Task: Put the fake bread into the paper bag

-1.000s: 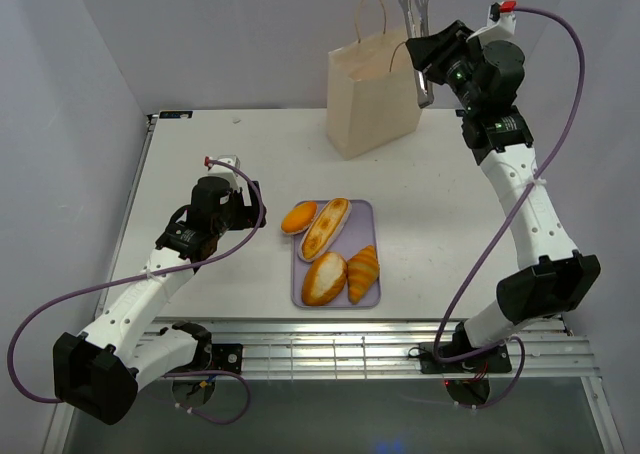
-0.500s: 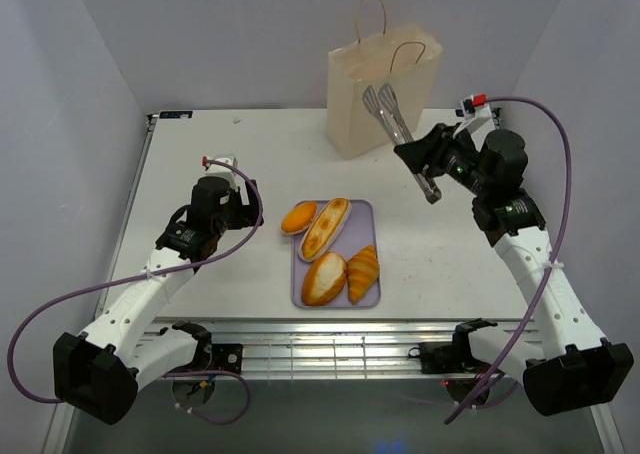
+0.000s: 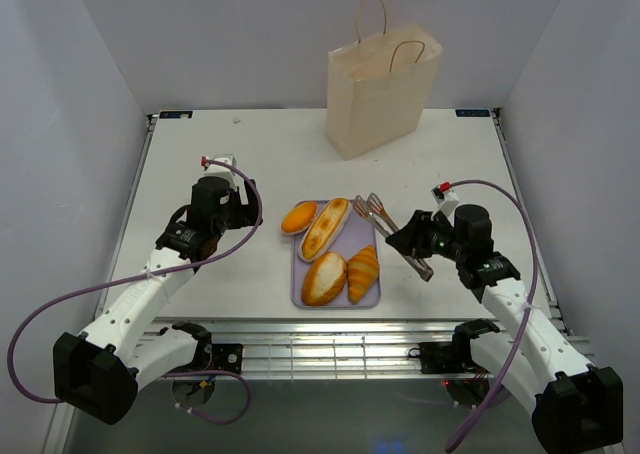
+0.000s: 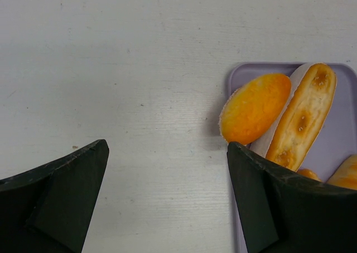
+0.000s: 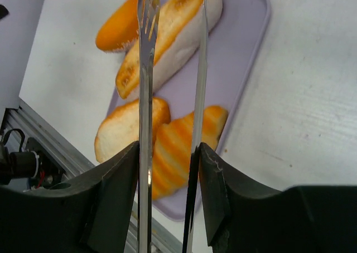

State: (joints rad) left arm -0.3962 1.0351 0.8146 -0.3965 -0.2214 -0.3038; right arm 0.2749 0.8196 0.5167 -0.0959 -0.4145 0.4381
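Observation:
Several fake breads lie on a lilac tray (image 3: 358, 238): a round bun (image 3: 298, 217), a long loaf (image 3: 326, 227), an oval roll (image 3: 324, 278) and a croissant (image 3: 363, 272). The paper bag (image 3: 380, 94) stands upright at the table's back. My right gripper (image 3: 408, 244) is shut on metal tongs (image 3: 385, 224), whose tips hang over the tray's right side. In the right wrist view the tongs (image 5: 146, 69) are spread apart above the croissant (image 5: 212, 122), with nothing between them. My left gripper (image 3: 248, 206) is open and empty, left of the bun (image 4: 255, 108).
The tray sits near the table's front edge, with the metal rail just beyond it. White walls close in the table on the left, right and back. The bag's two cord handles stand up over its open top.
My right arm has swung down from above the paper bag to the tray's right side, carrying the tongs. My left arm has not moved.

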